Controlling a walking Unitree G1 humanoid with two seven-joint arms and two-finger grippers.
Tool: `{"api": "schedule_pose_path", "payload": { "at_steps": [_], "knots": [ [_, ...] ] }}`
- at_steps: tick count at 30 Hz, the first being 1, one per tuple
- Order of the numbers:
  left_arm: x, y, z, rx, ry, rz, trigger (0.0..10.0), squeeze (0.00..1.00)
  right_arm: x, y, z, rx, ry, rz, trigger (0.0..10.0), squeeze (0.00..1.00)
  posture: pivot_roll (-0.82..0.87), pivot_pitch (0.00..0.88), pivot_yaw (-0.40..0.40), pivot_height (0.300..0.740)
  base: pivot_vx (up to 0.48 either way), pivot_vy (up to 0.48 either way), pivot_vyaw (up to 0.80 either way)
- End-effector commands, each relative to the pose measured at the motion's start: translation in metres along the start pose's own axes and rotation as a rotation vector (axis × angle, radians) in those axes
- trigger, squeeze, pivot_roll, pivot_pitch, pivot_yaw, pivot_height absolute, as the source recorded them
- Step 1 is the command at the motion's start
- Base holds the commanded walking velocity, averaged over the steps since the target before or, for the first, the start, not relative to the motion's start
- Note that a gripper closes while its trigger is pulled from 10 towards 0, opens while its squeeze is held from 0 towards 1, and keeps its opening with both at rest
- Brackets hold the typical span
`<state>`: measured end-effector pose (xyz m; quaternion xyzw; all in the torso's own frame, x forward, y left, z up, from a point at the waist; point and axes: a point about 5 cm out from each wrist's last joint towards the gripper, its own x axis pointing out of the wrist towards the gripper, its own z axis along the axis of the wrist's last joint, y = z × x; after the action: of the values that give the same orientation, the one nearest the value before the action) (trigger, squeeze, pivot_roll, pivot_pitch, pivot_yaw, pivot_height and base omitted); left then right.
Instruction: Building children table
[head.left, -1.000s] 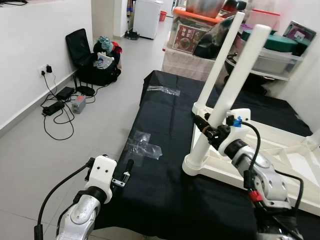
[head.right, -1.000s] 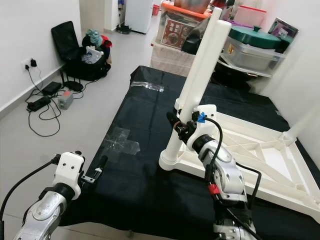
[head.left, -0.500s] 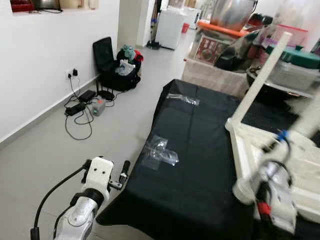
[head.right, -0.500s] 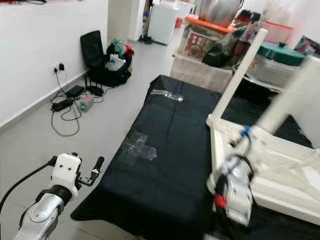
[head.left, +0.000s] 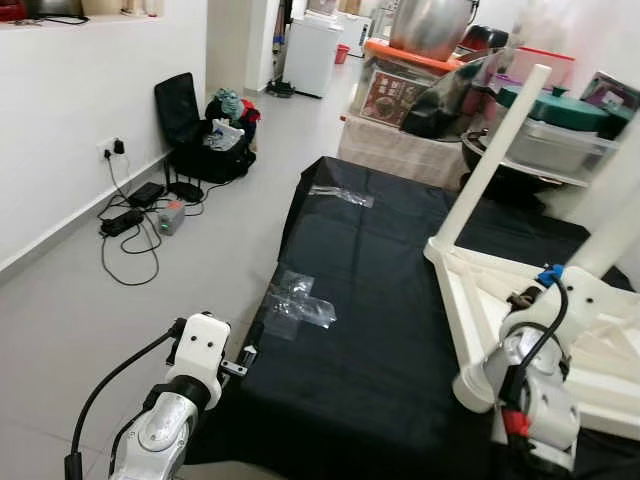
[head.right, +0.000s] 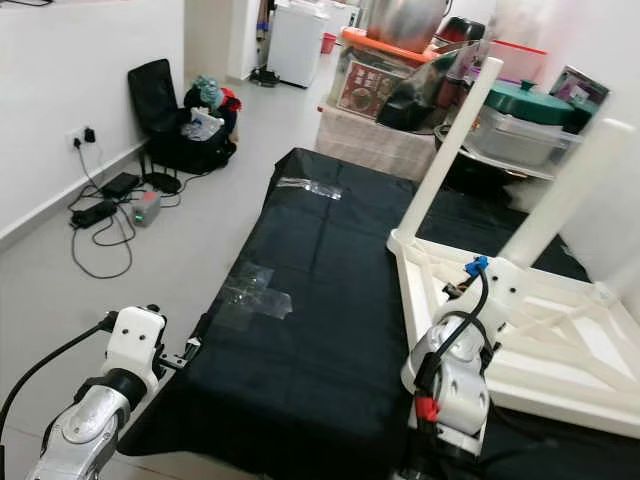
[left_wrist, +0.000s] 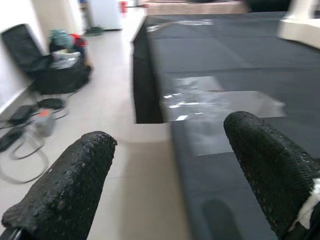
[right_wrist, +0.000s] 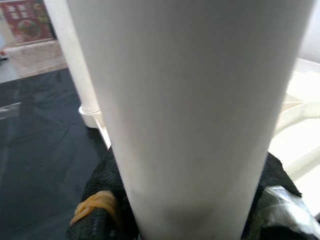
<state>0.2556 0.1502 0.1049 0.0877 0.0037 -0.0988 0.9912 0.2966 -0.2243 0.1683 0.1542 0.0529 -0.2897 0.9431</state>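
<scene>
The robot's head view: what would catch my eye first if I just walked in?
Most striking is the white plastic table lying upside down on a black sheet, its legs pointing up. The right gripper is clamped around the near white leg. On the other side, the left gripper hangs open at the sheet's edge, and cables sprawl by the wall.

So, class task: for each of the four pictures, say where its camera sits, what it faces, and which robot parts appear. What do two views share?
Left eye: on the head, looking down at the black cloth and upturned white table; both arms show.
Right eye: beside it, same scene.
Left wrist: on the left arm, looking along the open left tool toward the cloth's edge and floor.
Right wrist: on the right arm, close against a white table leg that the right tool grips.
Shared: both wrist views show the cloth.
</scene>
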Motion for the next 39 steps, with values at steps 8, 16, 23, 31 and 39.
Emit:
{"api": "schedule_pose_path", "payload": {
  "at_steps": [8, 16, 23, 31, 39],
  "knots": [
    [0.001, -0.006, -0.001, -0.008, 0.002, -0.02, 10.0, 0.0, -0.019, 0.059, 0.022, 0.194, 0.015, 0.715, 10.0, 0.0, 0.11, 0.0, -0.194, 0.74, 0.0, 0.0, 0.0],
    [0.002, -0.007, 0.0, -0.006, -0.002, -0.021, 10.0, 0.0, -0.038, 0.081, 0.026, 0.09, 0.023, 1.118, 10.0, 0.0, 0.11, 0.0, -0.201, 0.74, 0.0, 0.0, 0.0],
    [0.002, -0.007, 0.001, -0.004, -0.005, -0.019, 10.0, 0.0, -0.038, 0.091, 0.019, 0.073, 0.046, 1.162, 10.0, 0.0, 0.13, 0.0, -0.211, 0.74, 0.0, 0.0, 0.0],
    [0.002, -0.008, 0.003, -0.001, -0.011, -0.014, 10.0, 0.0, -0.031, 0.108, 0.001, 0.018, 0.092, 1.188, 10.0, 0.0, 0.15, 0.0, -0.225, 0.74, 0.0, 0.0, 0.0],
    [0.003, -0.009, 0.004, -0.005, -0.015, -0.015, 10.0, 0.0, -0.023, 0.11, -0.008, -0.057, 0.076, 1.139, 0.0, 0.0, 0.14, 0.0, -0.224, 0.74, 0.0, 0.0, 0.0]
  ]
}}
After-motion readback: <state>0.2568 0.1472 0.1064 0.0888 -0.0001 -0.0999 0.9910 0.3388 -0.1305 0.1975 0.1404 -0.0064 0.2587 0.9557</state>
